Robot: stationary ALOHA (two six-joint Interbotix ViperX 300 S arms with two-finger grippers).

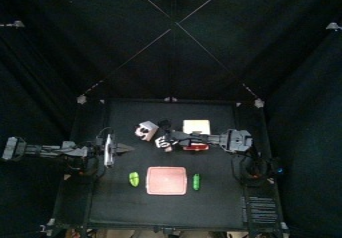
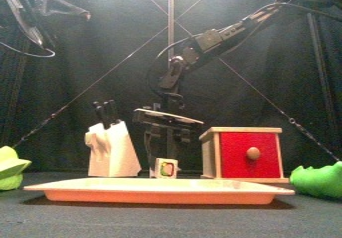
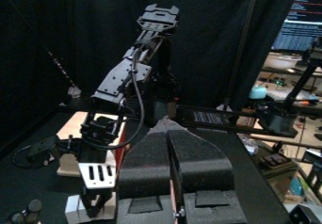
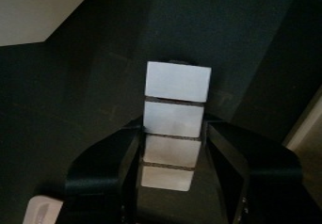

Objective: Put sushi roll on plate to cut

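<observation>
**Sushi roll in the right gripper's reach, plate still bare**

The plate (image 1: 166, 180) lies near the table's front edge with nothing on it; in the front view its pink slab (image 2: 160, 190) spans the foreground, empty from end to end. A green item sits on either side of it (image 1: 132, 180) (image 1: 197, 182).

The right gripper (image 2: 168, 142) reaches across the middle of the table (image 1: 120, 117), hanging over a small sushi roll (image 2: 167, 167) that stands on the table behind the plate, between a white knife block (image 2: 112, 148) and a red-fronted drawer box (image 2: 246, 152). In the right wrist view the jaws stand open on either side of a row of pale square pieces (image 4: 172, 120); whether they touch it cannot be told, and they do not appear closed on it. The roll seems to rest on the table, not lifted.

The left gripper (image 3: 175, 176) is held well back at the table's left side, its jaws pressed together with nothing between them.

By this showing the task is at an early stage: the grasp looks about to be made. Left to do are closing on the roll, lifting it, carrying it forward over the plate and setting it down there.
</observation>
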